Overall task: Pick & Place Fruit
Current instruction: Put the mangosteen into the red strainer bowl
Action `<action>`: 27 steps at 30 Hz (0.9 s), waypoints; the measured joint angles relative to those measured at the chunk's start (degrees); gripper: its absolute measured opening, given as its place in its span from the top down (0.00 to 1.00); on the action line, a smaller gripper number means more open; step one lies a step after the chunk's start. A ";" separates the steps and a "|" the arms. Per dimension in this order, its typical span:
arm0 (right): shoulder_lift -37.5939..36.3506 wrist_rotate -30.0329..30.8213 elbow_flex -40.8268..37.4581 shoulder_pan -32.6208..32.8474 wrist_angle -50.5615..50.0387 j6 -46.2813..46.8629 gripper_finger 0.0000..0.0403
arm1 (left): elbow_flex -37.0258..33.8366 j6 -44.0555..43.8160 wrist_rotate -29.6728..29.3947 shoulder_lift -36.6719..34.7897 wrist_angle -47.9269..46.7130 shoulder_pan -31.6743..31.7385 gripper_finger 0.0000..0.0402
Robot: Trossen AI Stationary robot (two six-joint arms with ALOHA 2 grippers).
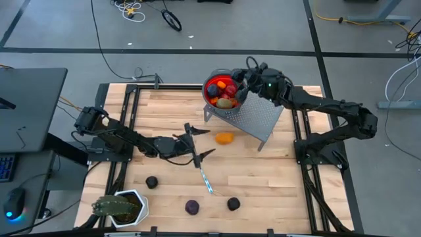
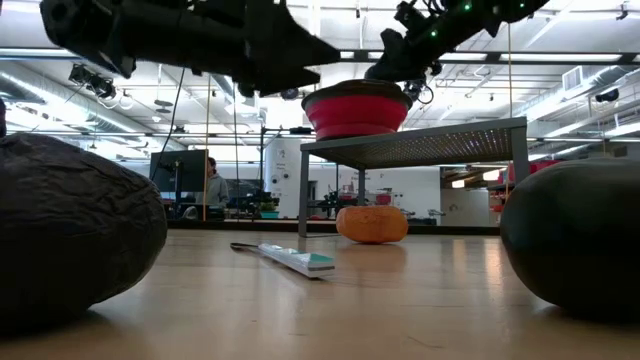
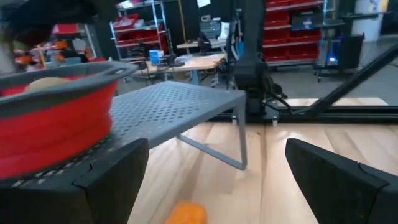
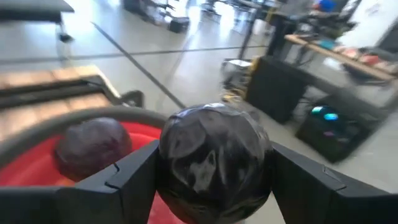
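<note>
A red bowl (image 1: 217,89) with several fruits in it stands on a grey perforated stand (image 1: 253,118) at the table's far side. My right gripper (image 4: 214,171) is over the bowl's right rim, shut on a dark fruit (image 4: 214,155). A dark purple fruit (image 4: 93,146) lies in the bowl below it. My left gripper (image 1: 197,142) is open near the table's middle, just left of an orange fruit (image 1: 225,137) that rests on the table beside the stand. Three dark fruits (image 1: 152,182) (image 1: 191,207) (image 1: 233,204) lie near the front edge. My right gripper holds the dark fruit by its two opposite sides (image 4: 168,165), pinched between the two fingers. The fingers (image 4: 134,177) reach in from the table's right side over the bowl's rim (image 4: 37,127). The fruit is lifted clear above the red inside of the bowl.
A silver-and-teal knife (image 1: 205,178) lies on the table just in front of my left gripper. A spiky green plant in a white pot (image 1: 118,207) stands at the near left corner. Free tabletop lies right of the knife. A person (image 2: 212,185) stands in the room beyond.
</note>
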 joint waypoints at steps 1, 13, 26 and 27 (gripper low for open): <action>0.14 -2.12 0.00 -0.55 0.59 1.13 0.32 | -0.40 -0.69 -0.01 -0.05 0.22 0.31 0.04; 5.98 -4.51 0.00 -1.53 4.19 0.52 0.32 | 0.85 -4.65 0.11 -0.05 -9.88 2.63 0.04; 6.34 -5.45 0.00 -1.22 4.86 -0.11 0.27 | 0.85 -1.21 2.24 -0.04 -12.26 2.36 0.04; 6.34 -5.43 0.00 -1.24 4.86 -0.10 0.25 | 0.85 -1.21 2.24 -0.03 -12.47 2.30 0.04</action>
